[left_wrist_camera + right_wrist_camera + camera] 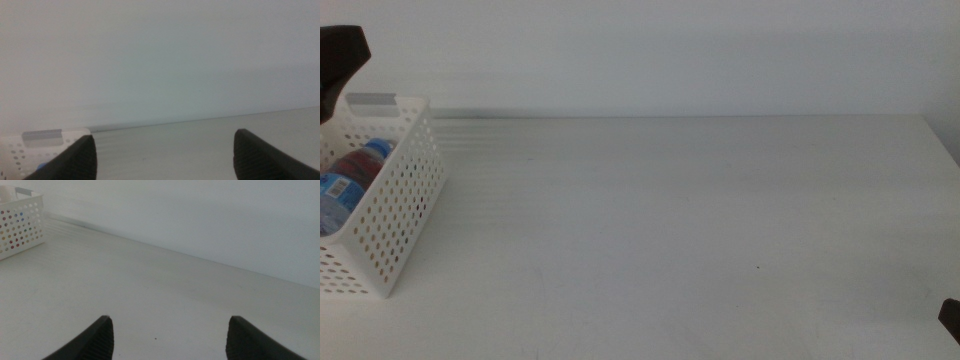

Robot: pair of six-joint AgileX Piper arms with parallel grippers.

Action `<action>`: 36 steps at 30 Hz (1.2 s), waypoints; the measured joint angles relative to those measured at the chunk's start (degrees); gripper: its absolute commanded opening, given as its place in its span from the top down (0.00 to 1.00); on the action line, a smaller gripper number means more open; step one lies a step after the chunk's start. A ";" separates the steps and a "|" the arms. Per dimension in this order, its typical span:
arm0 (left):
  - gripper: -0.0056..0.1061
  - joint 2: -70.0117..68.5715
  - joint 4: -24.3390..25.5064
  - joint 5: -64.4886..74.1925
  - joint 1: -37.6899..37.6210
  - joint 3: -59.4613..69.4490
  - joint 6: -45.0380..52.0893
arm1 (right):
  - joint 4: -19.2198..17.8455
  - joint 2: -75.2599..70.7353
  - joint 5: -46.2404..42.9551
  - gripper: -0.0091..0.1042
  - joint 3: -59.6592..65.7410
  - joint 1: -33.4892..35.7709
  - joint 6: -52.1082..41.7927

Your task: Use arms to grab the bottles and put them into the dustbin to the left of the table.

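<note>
Lying in dustbin (390, 220), water bottle (350, 175), middle view only

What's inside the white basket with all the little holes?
Inside the white perforated plastic basket lies a clear bottle with a blue cap and blue label, with something red beside it. The basket's wall hides whatever lies deeper.

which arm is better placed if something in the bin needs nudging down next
Left, probably. The left gripper hangs open right above the dustbin, where the water bottle lies. The right gripper waits open at the table's far opposite corner.
</note>
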 measured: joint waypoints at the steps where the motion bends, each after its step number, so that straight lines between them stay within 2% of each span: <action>1: 0.15 0.00 0.00 -0.07 0.00 0.23 0.00 | 0.00 0.00 0.00 0.40 0.00 0.00 0.00; 6: 0.15 -2.60 1.20 -0.51 0.00 4.20 -0.02 | 0.00 0.00 0.00 0.40 0.00 -1.53 0.00; 9: 0.15 -7.04 3.52 -0.59 0.00 9.57 -0.02 | 0.48 0.00 -0.18 0.40 0.56 -6.03 0.00; 12: 0.15 -12.61 5.20 -0.65 0.00 16.13 -0.02 | 2.86 -0.23 -0.29 0.40 2.23 -12.03 0.00; 14: 0.15 -16.75 5.54 -0.65 0.00 20.47 -0.02 | 4.27 -1.75 -0.21 0.40 4.10 -15.73 0.00; 19: 0.15 -28.93 5.88 -0.59 0.00 31.33 -0.02 | 4.79 -8.33 -0.08 0.40 8.83 -20.94 0.00; 27: 0.15 -43.04 6.23 -0.69 0.00 45.47 -0.02 | 4.69 -11.52 -0.29 0.40 12.98 -22.95 0.00; 36: 0.15 -43.77 6.47 -0.88 0.00 52.22 -0.07 | 4.27 -11.52 -0.60 0.40 13.53 -22.95 0.00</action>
